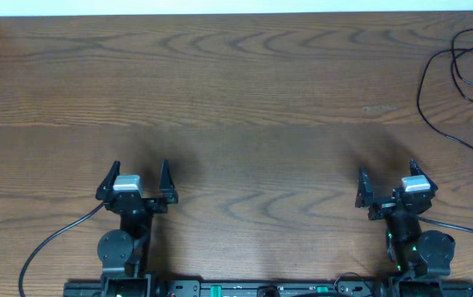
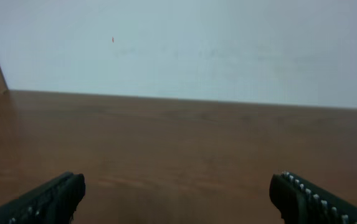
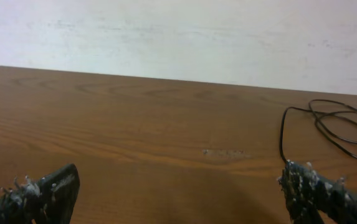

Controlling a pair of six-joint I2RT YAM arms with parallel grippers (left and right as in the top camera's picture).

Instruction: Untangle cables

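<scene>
Evidently the cables (image 1: 459, 58), seemingly only a black loop in view, lie at one o'clock from the right gripper (image 1: 387, 175), much nearer it than the left gripper (image 1: 139, 169); both stand spread, empty.

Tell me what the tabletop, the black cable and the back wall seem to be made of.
The tabletop looks like wood or wood-look laminate: brown, curved grain lines, smooth, low sheen. The black cable likely has a plastic or rubber jacket: thin, limp, lying in loose loops, matte. The wall seems painted: off-white, matte, faintly mottled; what lies beneath cannot be told.
</scene>
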